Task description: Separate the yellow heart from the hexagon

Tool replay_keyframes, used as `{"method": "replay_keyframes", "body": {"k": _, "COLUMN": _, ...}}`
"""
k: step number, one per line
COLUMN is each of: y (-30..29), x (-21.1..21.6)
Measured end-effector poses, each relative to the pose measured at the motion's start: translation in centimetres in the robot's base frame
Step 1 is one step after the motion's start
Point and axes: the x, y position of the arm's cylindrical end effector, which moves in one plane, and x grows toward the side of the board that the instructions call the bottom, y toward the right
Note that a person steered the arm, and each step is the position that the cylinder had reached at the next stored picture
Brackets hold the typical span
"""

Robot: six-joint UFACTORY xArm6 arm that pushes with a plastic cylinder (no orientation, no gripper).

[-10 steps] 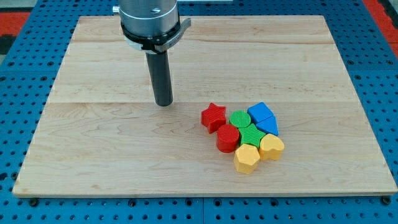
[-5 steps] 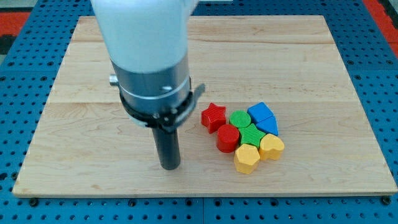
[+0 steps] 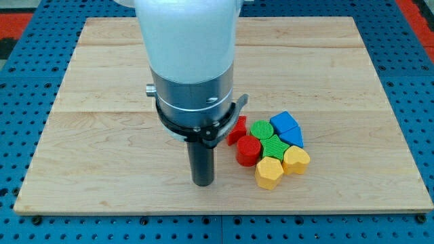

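The yellow heart [image 3: 296,160] and the yellow hexagon [image 3: 269,173] lie side by side and touching at the bottom of a tight cluster, right of the board's middle. The heart is to the right of the hexagon. My tip [image 3: 203,182] rests on the board to the left of the hexagon, about a rod's width or two away, level with it. It touches no block.
The cluster also holds a red cylinder [image 3: 248,150], a red star [image 3: 237,129] partly hidden by the arm, two green ribbed blocks [image 3: 261,130] [image 3: 274,147] and two blue blocks [image 3: 285,123] [image 3: 292,138]. The wooden board [image 3: 102,135] ends just below my tip.
My tip swept from the board's upper middle down toward the bottom edge, then shifted right toward the yellow hexagon. The arm now hides part of the red star. No block moved.
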Motion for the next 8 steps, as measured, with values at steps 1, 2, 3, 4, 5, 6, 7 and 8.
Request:
{"method": "replay_keyframes", "body": {"k": 1, "y": 2.6, "x": 1.5}}
{"method": "replay_keyframes", "body": {"k": 2, "y": 3.9, "x": 1.9}}
{"method": "replay_keyframes", "body": {"k": 3, "y": 7.4, "x": 2.7}}
{"method": "replay_keyframes", "body": {"k": 4, "y": 10.2, "x": 2.7}}
{"method": "replay_keyframes", "body": {"k": 5, "y": 11.7, "x": -0.6}}
{"method": "replay_keyframes", "body": {"k": 6, "y": 11.9, "x": -4.2}}
{"method": "replay_keyframes", "body": {"k": 7, "y": 13.1, "x": -4.3}}
{"method": "replay_keyframes", "body": {"k": 8, "y": 15.2, "x": -4.3}}
